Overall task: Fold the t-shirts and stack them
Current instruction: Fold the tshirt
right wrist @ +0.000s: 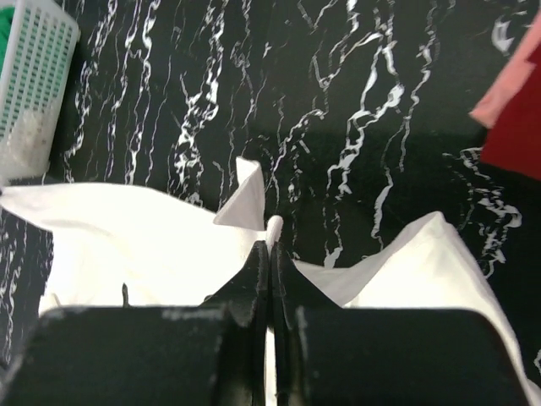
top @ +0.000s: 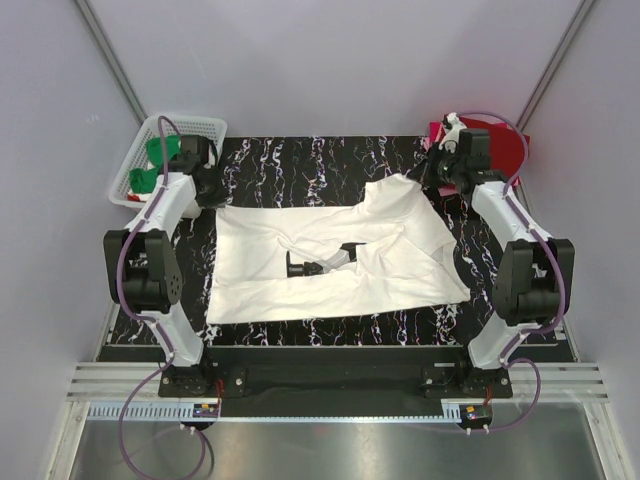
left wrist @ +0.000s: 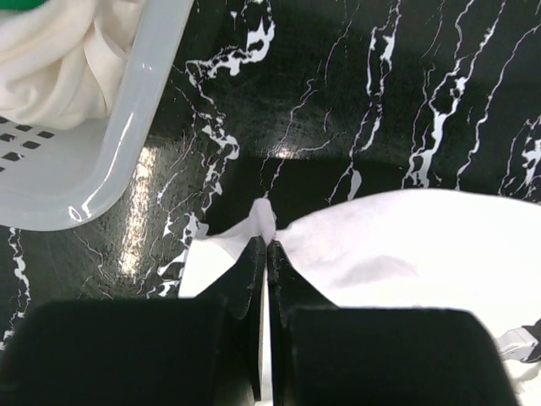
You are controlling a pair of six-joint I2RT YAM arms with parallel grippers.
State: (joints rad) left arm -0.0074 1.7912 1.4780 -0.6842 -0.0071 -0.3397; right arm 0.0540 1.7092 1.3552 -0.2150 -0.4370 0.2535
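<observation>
A white t-shirt [top: 330, 255] lies spread on the black marbled table, its small black print [top: 318, 264] facing up near the middle. My left gripper [top: 213, 196] is shut on the shirt's far left corner, and the left wrist view [left wrist: 267, 244] shows cloth pinched between the jaws. My right gripper [top: 430, 186] is shut on the far right edge, which is raised into a peak [top: 395, 190]; a nub of cloth sticks out of the jaws in the right wrist view [right wrist: 272, 245]. Red and pink shirts [top: 492, 150] lie at the far right corner.
A white lattice basket [top: 170, 150] stands at the far left corner with a green cloth [top: 158, 150] and a white cloth [left wrist: 59, 59] inside. Its rim [left wrist: 127, 161] is close to my left gripper. The red and pink shirts' edge [right wrist: 517, 118] shows at right.
</observation>
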